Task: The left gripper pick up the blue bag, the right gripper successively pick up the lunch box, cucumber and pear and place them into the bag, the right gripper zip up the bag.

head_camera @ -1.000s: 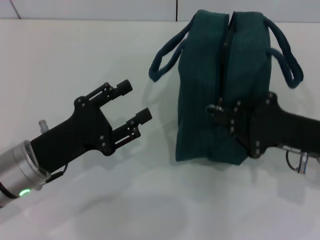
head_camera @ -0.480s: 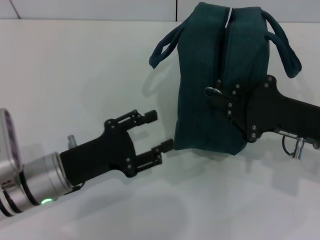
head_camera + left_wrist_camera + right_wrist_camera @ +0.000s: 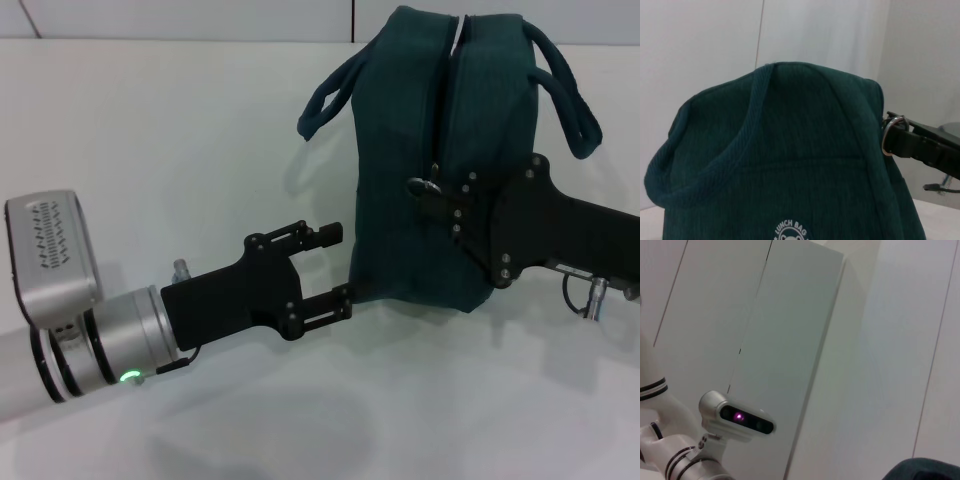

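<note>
The blue bag (image 3: 420,140) stands upright on the white table (image 3: 150,130), its top zipper line (image 3: 458,60) running down toward me. My right gripper (image 3: 432,190) reaches in from the right and is shut on the zipper pull at the bag's near face; the pull's metal ring (image 3: 889,136) shows in the left wrist view. My left gripper (image 3: 340,264) is open at the bag's lower left corner, its fingertips touching or nearly touching the fabric. The bag (image 3: 790,165) fills the left wrist view. The lunch box, cucumber and pear are out of view.
Two looped handles hang off the bag, one to the left (image 3: 328,95) and one to the right (image 3: 572,85). A white wall (image 3: 200,18) rises behind the table. Bare tabletop (image 3: 420,400) lies in front of the bag.
My left arm has swung right and lower, bringing its open gripper up to the bag's lower left corner. The right gripper and the bag shifted slightly upward a second ago, then held still.
</note>
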Available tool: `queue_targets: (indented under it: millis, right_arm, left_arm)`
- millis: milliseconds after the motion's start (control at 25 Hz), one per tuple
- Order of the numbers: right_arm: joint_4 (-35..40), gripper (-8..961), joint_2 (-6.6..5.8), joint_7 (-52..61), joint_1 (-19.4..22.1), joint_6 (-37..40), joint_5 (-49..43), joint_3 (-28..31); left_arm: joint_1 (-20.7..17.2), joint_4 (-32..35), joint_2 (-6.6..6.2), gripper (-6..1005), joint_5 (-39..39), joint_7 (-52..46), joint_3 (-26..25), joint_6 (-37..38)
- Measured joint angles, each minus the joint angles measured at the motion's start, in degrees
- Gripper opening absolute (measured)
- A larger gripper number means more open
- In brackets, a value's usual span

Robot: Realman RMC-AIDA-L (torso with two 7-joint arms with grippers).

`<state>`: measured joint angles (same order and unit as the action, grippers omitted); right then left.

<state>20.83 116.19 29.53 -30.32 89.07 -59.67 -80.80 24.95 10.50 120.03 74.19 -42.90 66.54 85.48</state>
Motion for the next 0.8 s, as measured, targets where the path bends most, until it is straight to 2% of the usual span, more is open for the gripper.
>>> queue_targets:
  millis: [520,800]
  right_arm:
    - [-0.01,48,0.00,0.04,0.43,0.58,0.03,-0.52]
    - [-0.01,51,0.00,-0.11,0.66,0.66,2.49,-3.21]
  left_arm:
    - [0.19,-0.33,0.24,531,-0.18,2.47,-0.27,-1.71]
    - [0.47,-1.74,0.43,392,-2.52,4.53,-0.14,-1.81]
